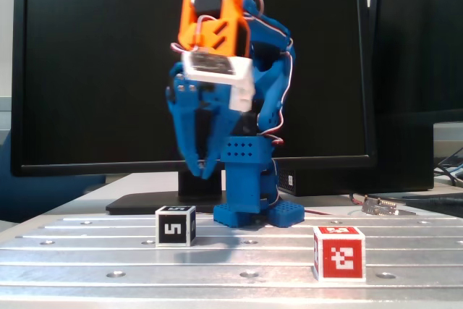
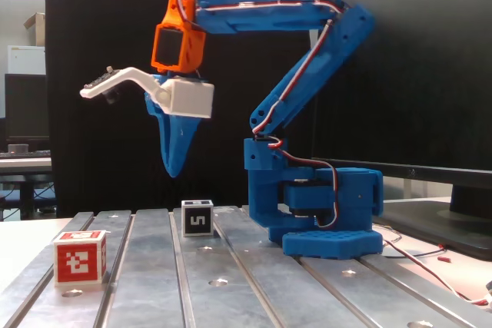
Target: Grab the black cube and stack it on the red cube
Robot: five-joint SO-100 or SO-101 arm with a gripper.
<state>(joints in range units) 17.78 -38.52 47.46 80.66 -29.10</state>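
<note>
Progress: nothing of the stack was done. The black cube (image 1: 175, 225) sat untouched on the desk (image 1: 246, 258), its white "5" marker facing the camera in both fixed views. In a fixed view (image 2: 197, 217) it stood just in front of the arm's blue base (image 2: 323, 213). The red cube (image 1: 338, 252) sat on the same desk, well apart from the black one, nearer the camera and to the right in a fixed view, and to the left in the other (image 2: 79, 258). Both the grab and the placing were left to do.

Arm pose: raised and folded. In a fixed view the lower link rose from the base toward the upper right, and the upper link (image 2: 261, 17) ran back roughly level to the orange wrist (image 2: 177, 44). From there the gripper (image 2: 175, 171) hung downward, tips in the air well above the desk and above the black cube, somewhat off to its left in that view. In the other fixed view the gripper (image 1: 200, 171) hung above the cube and slightly to its right.

Jaws: empty. The front-on fixed view showed the 2 fingers blurred, but they were shut. The side view showed them as 1 blade.

Next step, as a judgement: lower and centre over the black cube.
</note>
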